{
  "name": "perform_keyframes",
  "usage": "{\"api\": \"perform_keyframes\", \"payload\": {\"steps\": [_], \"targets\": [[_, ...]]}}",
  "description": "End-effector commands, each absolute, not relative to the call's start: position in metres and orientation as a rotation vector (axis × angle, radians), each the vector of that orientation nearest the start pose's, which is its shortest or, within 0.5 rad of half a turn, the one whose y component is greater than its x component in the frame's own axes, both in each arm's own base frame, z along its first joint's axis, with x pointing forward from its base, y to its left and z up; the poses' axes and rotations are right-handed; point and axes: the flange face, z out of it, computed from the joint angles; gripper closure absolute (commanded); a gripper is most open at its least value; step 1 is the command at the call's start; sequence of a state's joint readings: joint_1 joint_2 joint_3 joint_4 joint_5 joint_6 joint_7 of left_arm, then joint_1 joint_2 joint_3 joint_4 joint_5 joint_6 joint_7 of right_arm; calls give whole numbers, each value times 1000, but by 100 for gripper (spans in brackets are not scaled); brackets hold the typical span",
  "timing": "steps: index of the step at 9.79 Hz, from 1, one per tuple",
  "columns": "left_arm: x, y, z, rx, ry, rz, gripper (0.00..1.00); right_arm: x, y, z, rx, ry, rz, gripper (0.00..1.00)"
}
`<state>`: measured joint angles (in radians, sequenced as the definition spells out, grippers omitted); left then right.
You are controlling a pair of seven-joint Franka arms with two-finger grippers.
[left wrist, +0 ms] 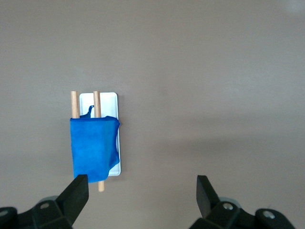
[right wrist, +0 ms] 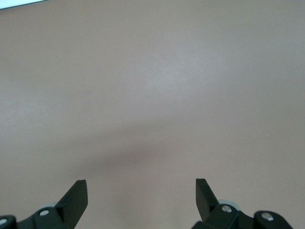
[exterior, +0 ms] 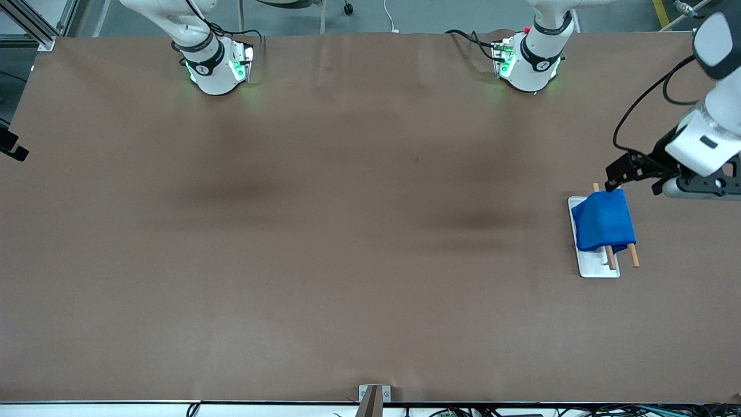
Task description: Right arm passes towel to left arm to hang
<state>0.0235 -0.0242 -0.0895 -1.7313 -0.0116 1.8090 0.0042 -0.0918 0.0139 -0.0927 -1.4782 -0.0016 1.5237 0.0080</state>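
Observation:
The blue towel (exterior: pixel 603 220) hangs folded over two wooden rods (exterior: pixel 633 255) of a small rack with a white base plate (exterior: pixel 602 269), near the left arm's end of the table. In the left wrist view the towel (left wrist: pixel 93 145) drapes over both rods (left wrist: pixel 74 102), with its little loop (left wrist: pixel 90 110) lying on the plate (left wrist: pixel 108 102). My left gripper (exterior: pixel 632 186) (left wrist: pixel 142 183) hovers open and empty over the table beside the rack's end, apart from the cloth. My right gripper (right wrist: pixel 141 187) is open and empty over bare table.
Brown cloth covers the whole table (exterior: pixel 347 231). Both arm bases (exterior: pixel 211 63) (exterior: pixel 529 61) stand along the edge farthest from the front camera. A black part (exterior: pixel 11 147) shows at the right arm's end of the table. A small bracket (exterior: pixel 374 397) sits on the nearest edge.

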Motion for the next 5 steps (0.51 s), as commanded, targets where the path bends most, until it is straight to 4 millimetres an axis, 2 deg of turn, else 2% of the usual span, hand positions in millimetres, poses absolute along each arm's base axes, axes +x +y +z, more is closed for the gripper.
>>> {"api": "perform_keyframes", "payload": {"steps": [1,2,3,5], "targets": [[570,-58,614,-3107,150,-63,0,543,-103,659,-3136,295,-64,0],[566,-60,635,-3118,124,-41,0,543,-102,658,-3136,292,-62,0],[563,-62,645,-3123,99,-34,0,543,-103,658,-3136,295,-62,0],[554,-65,641,-3129,-12,31,0,543,-102,658,-3136,292,-62,0]]}}
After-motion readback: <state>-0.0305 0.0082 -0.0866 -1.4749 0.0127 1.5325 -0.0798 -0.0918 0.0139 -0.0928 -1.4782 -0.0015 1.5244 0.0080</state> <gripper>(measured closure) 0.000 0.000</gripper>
